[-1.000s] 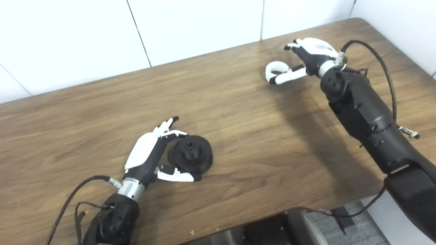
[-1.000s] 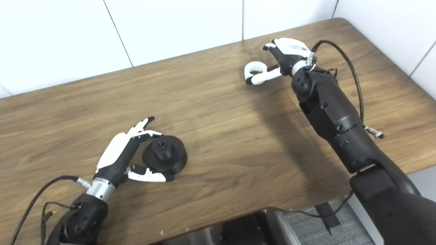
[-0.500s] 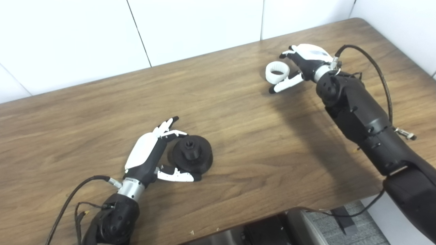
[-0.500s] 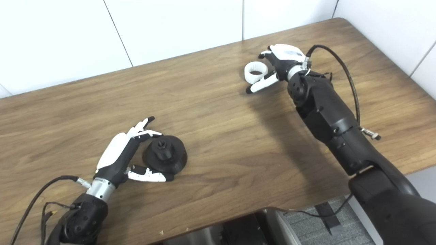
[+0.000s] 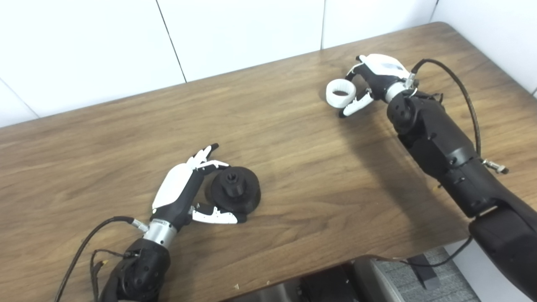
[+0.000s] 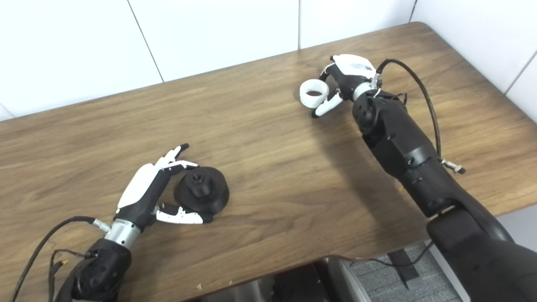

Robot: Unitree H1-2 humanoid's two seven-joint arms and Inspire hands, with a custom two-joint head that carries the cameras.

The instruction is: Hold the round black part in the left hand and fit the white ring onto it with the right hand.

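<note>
The round black part (image 5: 235,194) rests on the wooden table (image 5: 293,167) at the near left, with a hub standing up in its middle. My left hand (image 5: 184,191) cups it from the left: fingers curl behind it, the thumb lies along its front edge, and the grip looks loose. At the far right the white ring (image 5: 341,93) sits between the thumb and fingers of my right hand (image 5: 371,82), which is shut on its right side. The ring's opening faces up.
A black cable loops from the right wrist (image 5: 461,88) over the forearm. The table's rounded far right corner (image 5: 444,27) lies just behind the right hand. White wall panels run along the back edge. A chair seat (image 5: 377,281) shows below the front edge.
My right hand has drawn back a little toward me and closed its thumb and fingers on the white ring, which shifted slightly nearer. The left hand and black part have barely moved.
</note>
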